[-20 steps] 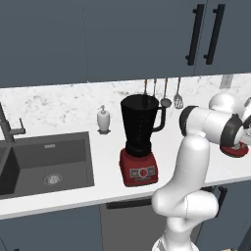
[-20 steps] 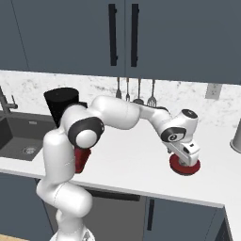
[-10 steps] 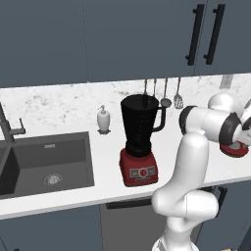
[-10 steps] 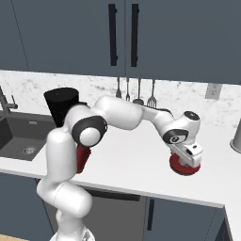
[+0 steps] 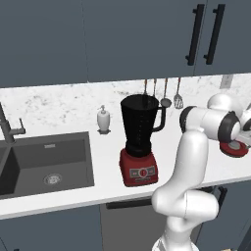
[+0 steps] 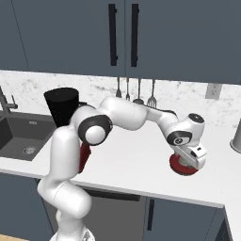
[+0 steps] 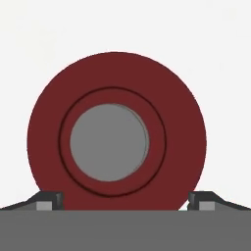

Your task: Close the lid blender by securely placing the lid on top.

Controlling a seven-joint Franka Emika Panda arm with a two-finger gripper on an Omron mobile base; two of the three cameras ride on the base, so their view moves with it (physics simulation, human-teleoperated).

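The blender (image 5: 139, 125) is a tall black jar with a side handle on a red base (image 5: 138, 169), standing mid-counter with its rim open. In the right base view the jar (image 6: 61, 106) stands behind my arm. The lid (image 7: 115, 139), a round red disc with a grey knob at its centre, lies flat on the white counter far to the blender's right (image 5: 234, 149) (image 6: 181, 168). My gripper (image 7: 125, 198) hangs straight over the lid, open, one fingertip on each side of the disc. Neither tip is seen touching it. The hand (image 6: 189, 157) covers part of the lid.
A white soap dispenser (image 5: 103, 120) stands left of the blender, beside the dark sink (image 5: 44, 166) and faucet (image 5: 7, 127). Utensils (image 5: 164, 93) hang on the back wall. A grey canister (image 6: 236, 136) stands at the counter's right end. The front edge of the counter lies close to the lid.
The hand has drifted slightly right and down over the lid. The jaws stay open and the lid has not moved.
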